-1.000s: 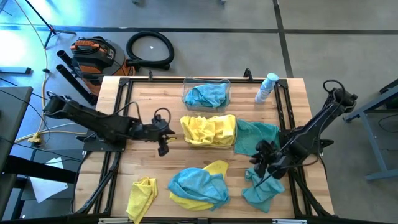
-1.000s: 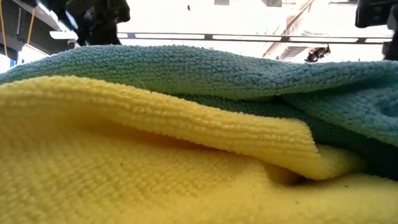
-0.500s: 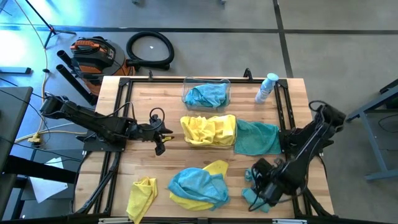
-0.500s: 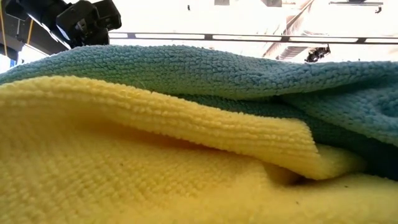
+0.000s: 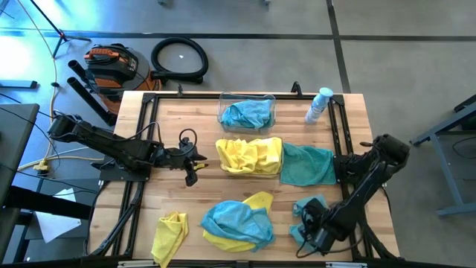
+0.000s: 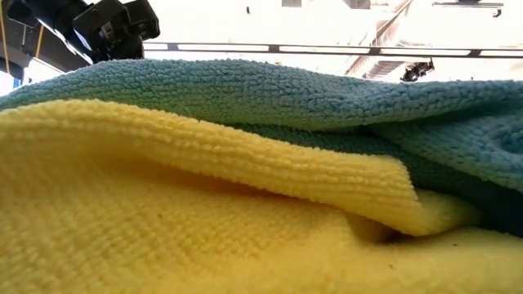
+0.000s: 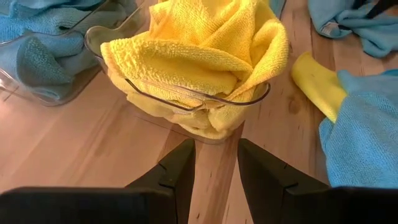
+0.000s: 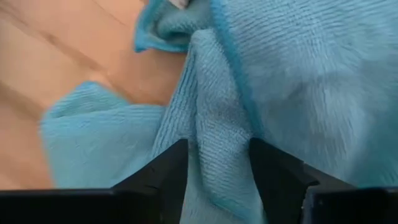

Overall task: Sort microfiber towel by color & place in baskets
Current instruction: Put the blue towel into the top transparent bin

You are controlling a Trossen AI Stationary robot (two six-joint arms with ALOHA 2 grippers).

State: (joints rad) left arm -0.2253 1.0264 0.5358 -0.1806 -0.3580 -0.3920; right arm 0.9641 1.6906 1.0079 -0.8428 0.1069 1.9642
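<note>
Teal towels: one in the far basket (image 5: 246, 99), one flat (image 5: 306, 165) mid-right, one on the near heap (image 5: 236, 222), one crumpled (image 5: 309, 216) near-right. Yellow: basket (image 5: 249, 155) full, loose one (image 5: 170, 234) near-left. Right gripper (image 5: 310, 232) is low, fingers apart astride the crumpled teal fold. Left gripper (image 5: 193, 167) is apart, empty, beside the yellow basket. Fuzzy terry weave.

Left gripper (image 5: 193, 179) hovers mid-table, jaws parted; right gripper (image 5: 306, 238) low near the front edge.

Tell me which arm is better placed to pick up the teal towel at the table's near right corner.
Right. The right gripper is down on that crumpled teal microfiber towel, fingers straddling a fold; the left gripper faces the yellow-filled basket.
</note>
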